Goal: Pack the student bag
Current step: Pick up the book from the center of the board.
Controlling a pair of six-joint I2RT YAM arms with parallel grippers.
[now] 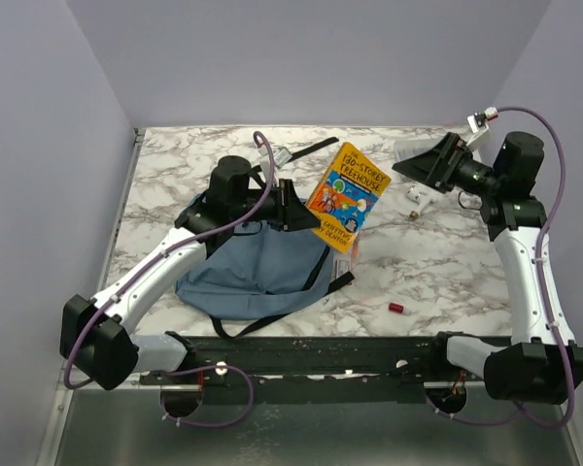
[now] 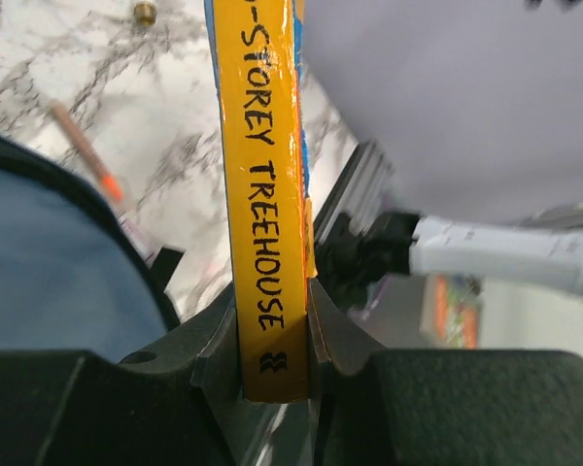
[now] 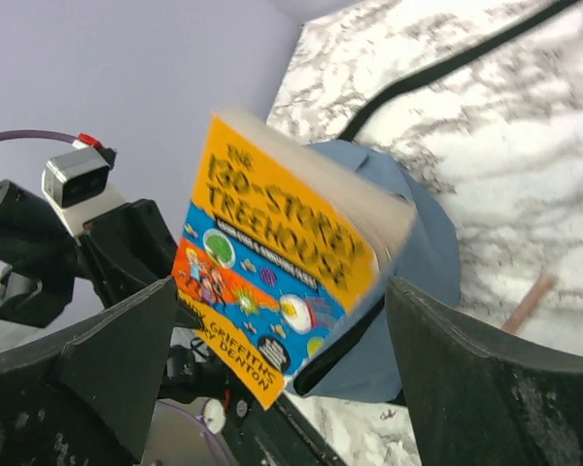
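Note:
The student bag (image 1: 257, 267) is slate-blue with black straps and lies flat on the marble table in front of the left arm. My left gripper (image 1: 293, 209) is shut on the lower end of a yellow paperback book (image 1: 348, 194) and holds it tilted above the bag's right edge. In the left wrist view the book's spine (image 2: 267, 194) stands clamped between the jaws of the left gripper (image 2: 272, 335), with the bag (image 2: 49, 282) at lower left. My right gripper (image 1: 423, 160) is open, apart from the book. Its wrist view shows the book (image 3: 282, 282) beyond the fingers (image 3: 126, 359) and the bag (image 3: 418, 262) behind.
A small red cylinder (image 1: 396, 308) lies near the front edge. A white item (image 1: 418, 204) and a clear plastic box (image 1: 408, 148) sit under the right gripper. A black strap (image 1: 306, 149) lies at the back. An orange pencil (image 2: 83, 150) rests beside the bag.

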